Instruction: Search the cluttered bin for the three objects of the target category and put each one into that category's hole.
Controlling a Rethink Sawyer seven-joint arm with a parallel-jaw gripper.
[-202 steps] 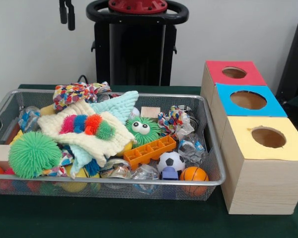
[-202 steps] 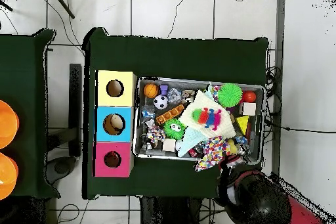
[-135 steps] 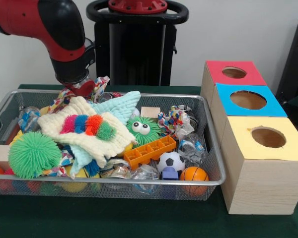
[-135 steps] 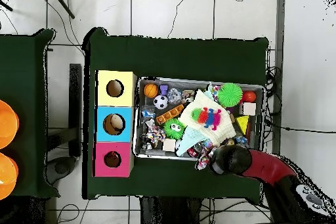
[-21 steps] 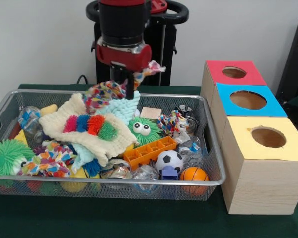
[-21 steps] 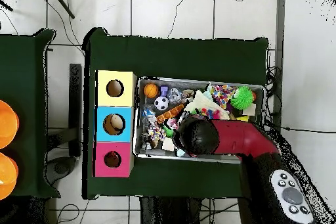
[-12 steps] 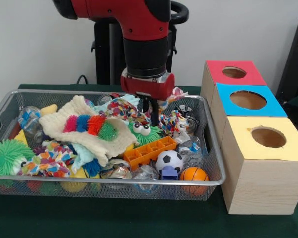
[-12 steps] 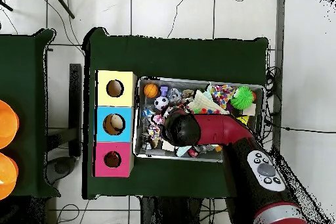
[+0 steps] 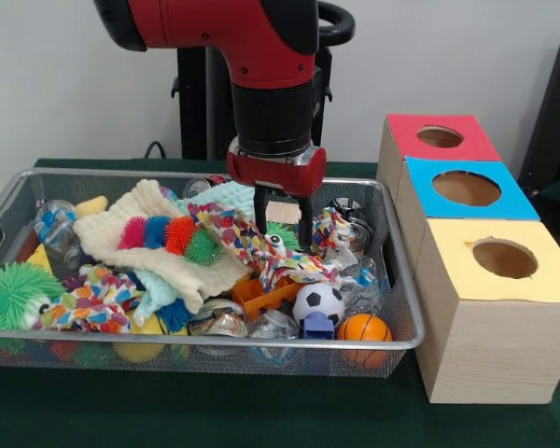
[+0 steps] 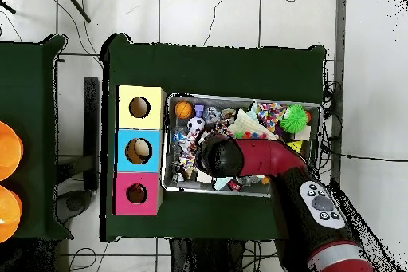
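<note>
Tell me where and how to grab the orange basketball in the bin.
Grip the orange basketball across its middle, coming straight down from above. It is round, so any diameter serves, but it sits in the basket's front corner against the mesh walls, with the purple toy beside it. I would set the fingers along the front wall's direction only if the gap allows; otherwise diagonally.

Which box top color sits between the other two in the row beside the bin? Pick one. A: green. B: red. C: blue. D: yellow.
C: in the front view the blue-topped box stands in the middle of the row, with the red-topped box behind it and the yellow-topped box in front; the overhead view shows the same order.
</note>
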